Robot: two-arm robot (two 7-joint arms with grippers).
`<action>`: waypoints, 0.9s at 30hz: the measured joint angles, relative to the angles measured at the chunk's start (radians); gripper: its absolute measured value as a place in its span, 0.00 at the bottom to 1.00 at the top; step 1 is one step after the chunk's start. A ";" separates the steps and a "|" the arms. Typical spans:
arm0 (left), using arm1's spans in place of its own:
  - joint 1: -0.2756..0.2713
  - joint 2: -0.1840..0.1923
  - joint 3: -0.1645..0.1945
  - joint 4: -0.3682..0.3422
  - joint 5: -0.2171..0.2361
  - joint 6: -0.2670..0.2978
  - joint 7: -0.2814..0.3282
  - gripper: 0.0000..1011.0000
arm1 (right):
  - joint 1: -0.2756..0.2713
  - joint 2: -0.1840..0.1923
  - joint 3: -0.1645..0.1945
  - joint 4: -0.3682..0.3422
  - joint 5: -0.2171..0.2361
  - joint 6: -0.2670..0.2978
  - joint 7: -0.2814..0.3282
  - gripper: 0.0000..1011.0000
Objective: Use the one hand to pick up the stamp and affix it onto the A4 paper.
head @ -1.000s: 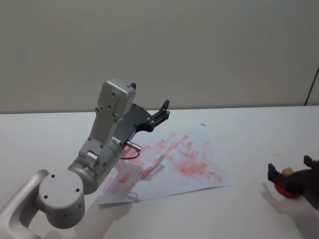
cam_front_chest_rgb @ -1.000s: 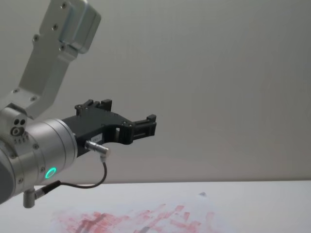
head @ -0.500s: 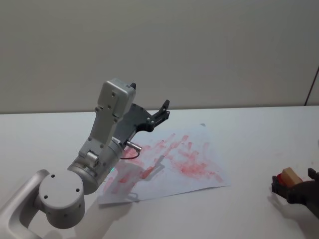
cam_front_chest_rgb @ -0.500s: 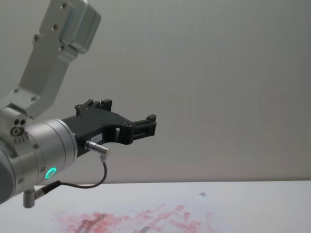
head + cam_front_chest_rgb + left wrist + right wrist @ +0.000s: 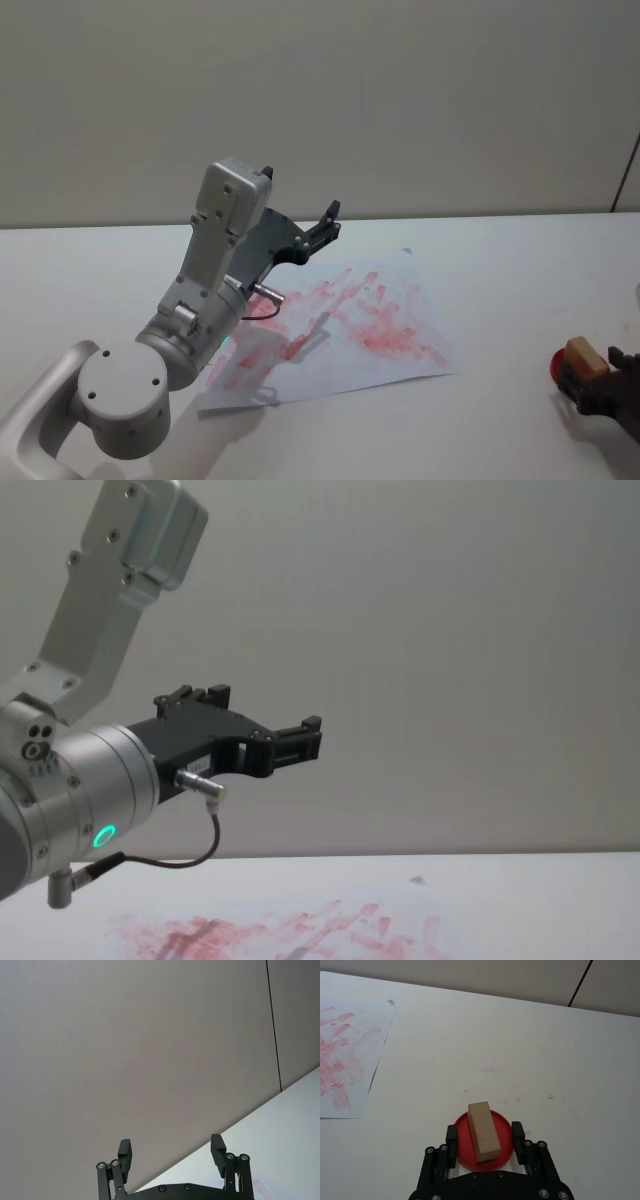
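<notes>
Right gripper (image 5: pixel 484 1131) drawn back toward lower right of head view. Stamp (image 5: pixel 485 1139) sits on red ink pad (image 5: pixel 464 1150), well apart from A4 paper (image 5: pixel 340 320). Jaws wide, straddling stamp, not touching. We centre, close squarely on long sides, lift straight. Left gripper (image 5: pixel 170 1146) parked high, open.

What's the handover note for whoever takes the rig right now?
The right gripper is open, fingers either side of the wooden stamp, not touching.
The left gripper is open, empty, held high beside the A4 paper.
The stamp lies on a red round pad on the table, right of the paper.
Done: alignment. Left: grasp, lift, carry, press on paper.
</notes>
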 joint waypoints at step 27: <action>0.000 0.000 0.000 0.000 0.000 0.000 0.000 0.99 | 0.035 -0.009 -0.003 0.018 -0.045 -0.052 0.059 0.21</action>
